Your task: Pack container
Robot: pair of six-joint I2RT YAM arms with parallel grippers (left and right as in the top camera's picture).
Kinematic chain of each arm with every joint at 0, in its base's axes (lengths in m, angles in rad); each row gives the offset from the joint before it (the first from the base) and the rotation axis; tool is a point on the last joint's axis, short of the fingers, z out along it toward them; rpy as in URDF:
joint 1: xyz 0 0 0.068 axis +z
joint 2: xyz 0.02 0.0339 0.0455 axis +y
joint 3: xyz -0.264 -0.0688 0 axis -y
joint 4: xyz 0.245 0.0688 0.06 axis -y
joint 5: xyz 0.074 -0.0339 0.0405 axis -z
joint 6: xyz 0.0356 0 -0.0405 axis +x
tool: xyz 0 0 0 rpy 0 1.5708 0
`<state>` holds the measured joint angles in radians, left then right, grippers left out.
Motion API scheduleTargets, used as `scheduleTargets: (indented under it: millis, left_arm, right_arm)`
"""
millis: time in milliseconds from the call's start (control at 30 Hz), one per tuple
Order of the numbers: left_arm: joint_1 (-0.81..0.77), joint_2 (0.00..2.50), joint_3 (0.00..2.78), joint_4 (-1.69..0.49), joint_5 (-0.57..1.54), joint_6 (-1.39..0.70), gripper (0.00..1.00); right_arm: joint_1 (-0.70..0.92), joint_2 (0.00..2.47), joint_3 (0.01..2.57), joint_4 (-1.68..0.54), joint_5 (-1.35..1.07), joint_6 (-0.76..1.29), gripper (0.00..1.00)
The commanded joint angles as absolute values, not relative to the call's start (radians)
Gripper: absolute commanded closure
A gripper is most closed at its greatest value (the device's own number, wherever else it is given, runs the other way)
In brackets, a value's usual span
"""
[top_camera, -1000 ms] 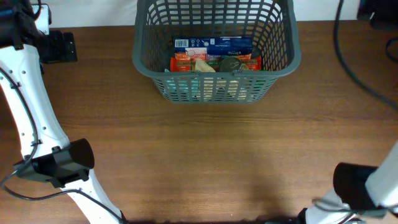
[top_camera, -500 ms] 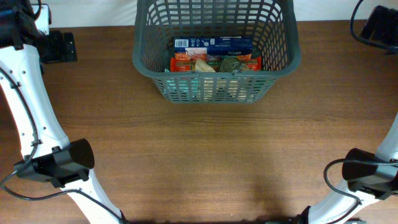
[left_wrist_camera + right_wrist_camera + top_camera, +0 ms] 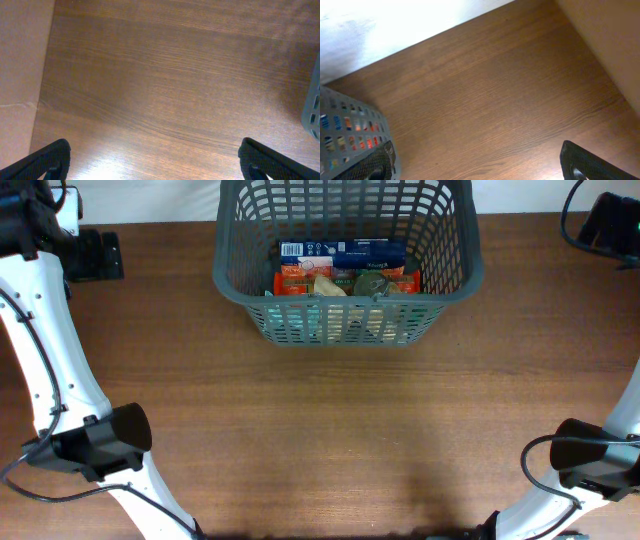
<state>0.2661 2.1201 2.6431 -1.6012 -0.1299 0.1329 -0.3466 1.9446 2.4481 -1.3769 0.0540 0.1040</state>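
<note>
The dark grey basket (image 3: 228, 275) stands at the far middle of the wooden table, with slotted walls and a thick rim. Inside lie a blue box (image 3: 345, 250), an orange-red packet (image 3: 296, 280), a pale item (image 3: 328, 285) and a dark round item (image 3: 370, 283). My left gripper (image 3: 155, 162) is open and empty over bare wood at the far left; the basket's edge (image 3: 312, 112) shows at its right. My right gripper (image 3: 485, 165) is open and empty over bare wood at the far right; the basket's corner (image 3: 350, 130) shows at its left.
The left arm (image 3: 55, 380) runs along the table's left side and the right arm (image 3: 600, 460) stands at the front right. A dark cable (image 3: 570, 290) hangs at the far right. The table's edges show in both wrist views.
The right gripper has come down and turned at the far right of the table. The left arm and the basket have not moved.
</note>
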Motion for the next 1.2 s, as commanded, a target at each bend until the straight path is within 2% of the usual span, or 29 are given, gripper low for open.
scheduleTargets:
  millis: [0, 333, 500, 800, 1000, 1167]
  left_arm:
    - [0.271, 2.126, 2.644, -1.603, -0.120, 0.120, 0.01]
    - [0.271, 2.126, 2.644, -1.603, -0.120, 0.120, 0.01]
    - [0.271, 2.126, 2.644, -1.603, -0.120, 0.120, 0.01]
    - [0.271, 2.126, 2.644, -1.603, -0.120, 0.120, 0.01]
    - [0.271, 2.126, 2.644, -1.603, -0.120, 0.120, 0.01]
    - [0.271, 2.126, 2.644, -1.603, -0.120, 0.120, 0.01]
  right_arm:
    - [-0.355, 1.907, 2.444, -1.378, 0.124, 0.105, 0.01]
    - [-0.353, 1.621, 2.444, -1.385, 0.128, 0.105, 0.01]
    - [-0.352, 1.391, 2.341, -1.267, 0.105, 0.107, 0.01]
    - [-0.161, 0.762, 1.582, -0.888, 0.057, 0.114, 0.01]
    - [-0.038, 0.395, 1.056, -0.786, 0.002, 0.114, 0.01]
    - [-0.006, 0.205, 0.683, -0.730, 0.003, 0.114, 0.01]
